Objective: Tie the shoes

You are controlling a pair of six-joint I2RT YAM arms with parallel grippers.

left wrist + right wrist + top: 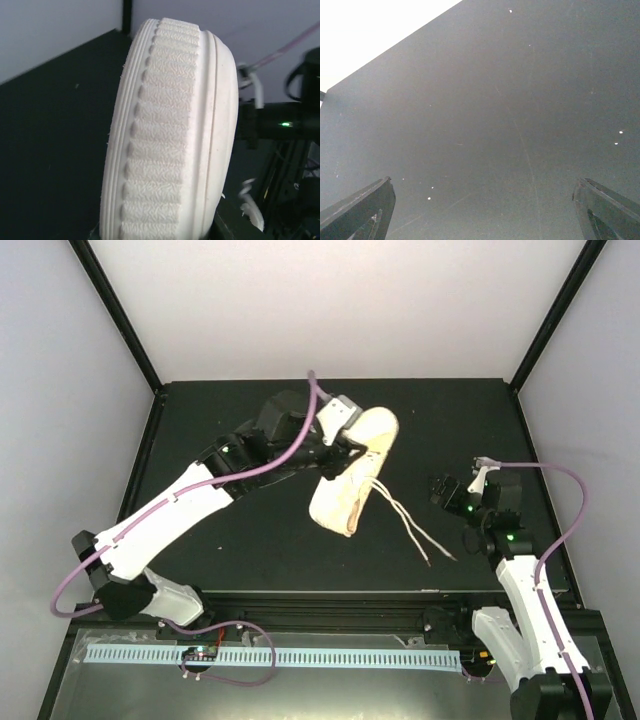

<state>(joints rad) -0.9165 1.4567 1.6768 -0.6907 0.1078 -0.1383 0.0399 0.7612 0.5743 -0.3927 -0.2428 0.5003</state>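
Pale-soled cream low-top sneaker [170,140] pinched sideways by left gripper [345,450], probably to free thin off-white laces [408,520]. Right gripper [483,181] gaping wide, ready for them.

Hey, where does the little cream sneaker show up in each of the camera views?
Top external: the sneaker is at the centre of the picture, over the black table.
Left wrist: the sneaker, sole toward the camera, fills the middle.
Right wrist: not in it.
Shared landmark: the black table, in all three views.
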